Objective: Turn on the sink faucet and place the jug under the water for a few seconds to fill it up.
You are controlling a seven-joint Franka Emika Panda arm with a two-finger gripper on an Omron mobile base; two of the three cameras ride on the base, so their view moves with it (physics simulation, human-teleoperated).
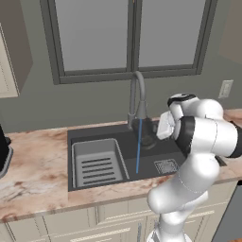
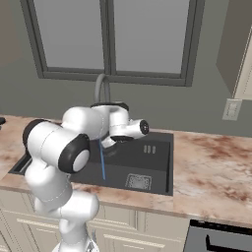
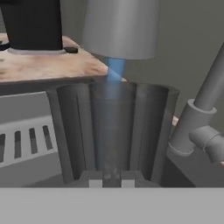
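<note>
Jug (image 3: 113, 131) gripped by shut fingers under blue water (image 1: 138, 146); marble counter (image 1: 33, 170), window (image 1: 132, 33) behind sink (image 1: 156, 153).

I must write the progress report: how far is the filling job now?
Done: the faucet is on, with water running down. In hand: the claw, shut on the jug, holds it under the spout, with the stream entering the jug. Left: keeping it there a few seconds.

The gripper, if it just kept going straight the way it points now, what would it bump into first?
The jug, which the gripper is already shut on. Beyond it the hand view shows the water and the faucet's spray head, then counter; depth is unclear.
</note>
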